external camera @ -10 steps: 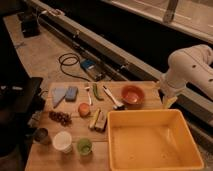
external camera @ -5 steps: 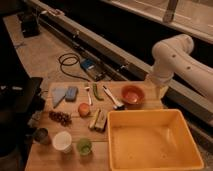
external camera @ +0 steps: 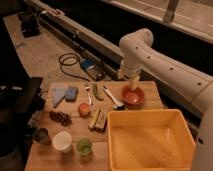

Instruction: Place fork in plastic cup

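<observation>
Fork (external camera: 88, 94), slim and pale cream, lies beside the green pepper-shaped item (external camera: 96, 91); the gripper (external camera: 133, 84), claws apart and empty, has swung left over the red bowl (external camera: 134, 98).

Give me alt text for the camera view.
A white robot arm holds its open claw above an orange bowl on a wooden table. The slim pale fork lies left of it, apart from the translucent green plastic cup.

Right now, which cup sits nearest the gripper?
The green plastic cup, rightmost of three; white cup and metal cup sit farther left; gripper hangs by the orange bowl.
</observation>
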Available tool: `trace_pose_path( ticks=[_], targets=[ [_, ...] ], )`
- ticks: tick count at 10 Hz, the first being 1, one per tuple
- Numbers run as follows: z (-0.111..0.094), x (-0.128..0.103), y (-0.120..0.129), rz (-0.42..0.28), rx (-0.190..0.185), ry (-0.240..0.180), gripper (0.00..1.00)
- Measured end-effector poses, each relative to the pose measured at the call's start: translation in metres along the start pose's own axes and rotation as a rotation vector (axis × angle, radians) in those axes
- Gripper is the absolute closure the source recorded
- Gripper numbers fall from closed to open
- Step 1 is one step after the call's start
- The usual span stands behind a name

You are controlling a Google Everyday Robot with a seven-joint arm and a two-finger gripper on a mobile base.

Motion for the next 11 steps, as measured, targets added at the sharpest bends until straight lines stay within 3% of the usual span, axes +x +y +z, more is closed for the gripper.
trace_pose_path(
  ticks=[1,6,8,11],
  targets=[
    [0.007,-0.012,-0.014,-0.035,0.019,-0.032,0.35],
    [0.006,-0.012,-0.015,-0.037,0.023,-0.033,0.35],
    [0.010,-0.002,-0.022,-0.070,-0.032,0.061,0.35],
    [0.029,-0.003,-0.061,-0.128,-0.026,0.086,0.35]
  ],
)
